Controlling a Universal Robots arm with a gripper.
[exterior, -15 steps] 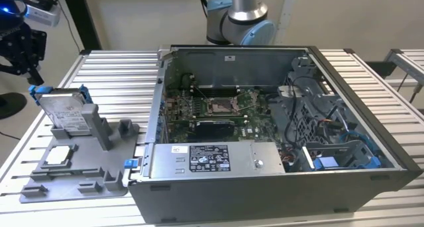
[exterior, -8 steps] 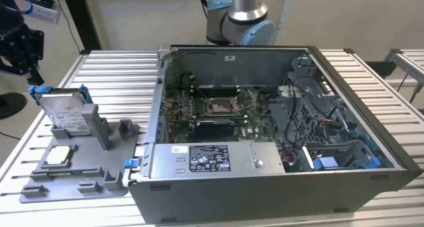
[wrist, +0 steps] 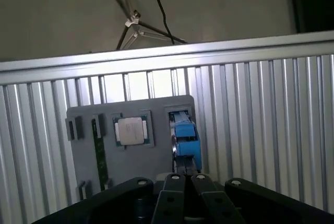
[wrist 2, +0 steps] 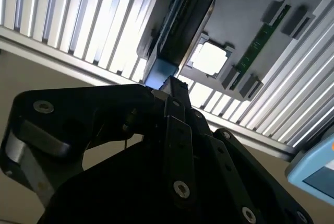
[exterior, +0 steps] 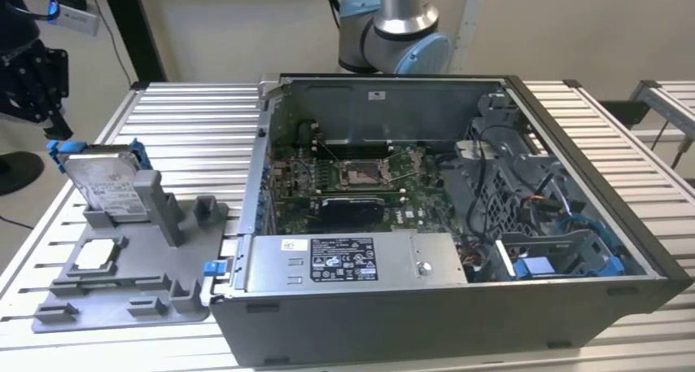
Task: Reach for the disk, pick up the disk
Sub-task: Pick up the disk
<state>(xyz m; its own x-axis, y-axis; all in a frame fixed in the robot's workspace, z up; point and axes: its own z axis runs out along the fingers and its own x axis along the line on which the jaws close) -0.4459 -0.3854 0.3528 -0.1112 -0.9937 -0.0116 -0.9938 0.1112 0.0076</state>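
Well above disk (wrist: 185, 139), pincer (wrist: 188, 178) closed.

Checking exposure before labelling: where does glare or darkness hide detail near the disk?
Second wrist view: the table slats blow out white, the gripper is a black mass, the disk is dark. First wrist view: slats glare too. Exterior view: evenly lit.

The exterior view is set high and off the arm. It looks obliquely down across the slatted counter (exterior: 174, 120), with the open computer case (exterior: 434, 315) central and the grey fixture (exterior: 120, 303) at the exterior view's left. Both wrist views look past the tool (wrist: 183, 177) onto that fixture. The first wrist view looks from well above, nearly square-on. The second wrist view is closer and steeply canted. All three views share the fixture and its square chip (exterior: 96, 254).
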